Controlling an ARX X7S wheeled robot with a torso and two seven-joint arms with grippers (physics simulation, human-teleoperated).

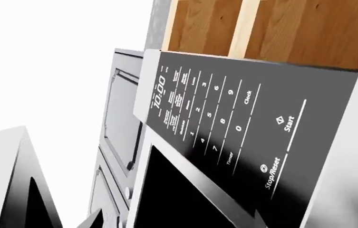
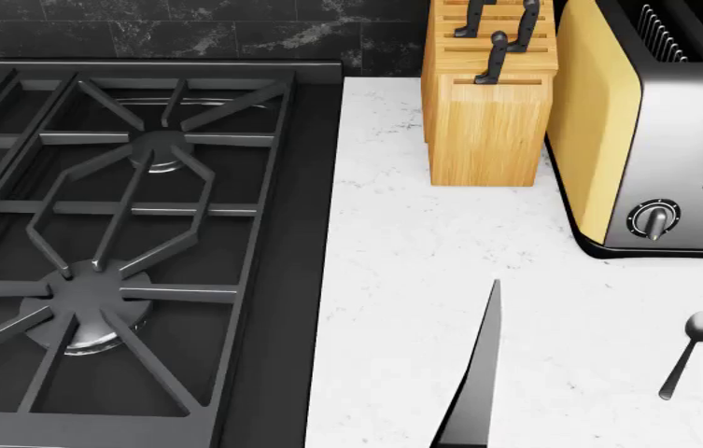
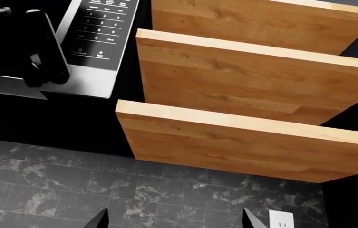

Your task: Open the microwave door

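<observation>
The microwave fills the left wrist view, its black control panel (image 1: 229,118) with keypad beside the dark glass door (image 1: 179,199). The door's pale edge (image 1: 137,185) runs down between my left gripper's two fingertips. The left gripper (image 1: 173,221) is open, close against the door front. From below, the right wrist view shows the microwave (image 3: 96,33) with the black left gripper (image 3: 39,47) in front of its door. My right gripper (image 3: 173,221) is open and holds nothing, pointing at the tiled wall. Its fingers (image 2: 482,373) also show low in the head view.
Wooden shelves (image 3: 242,76) hang beside the microwave above a dark tiled backsplash (image 3: 166,190) with an outlet (image 3: 281,219). Below are a gas stove (image 2: 115,233), a white countertop (image 2: 414,280), a knife block (image 2: 488,103), a toaster (image 2: 650,121) and a spoon (image 2: 687,355).
</observation>
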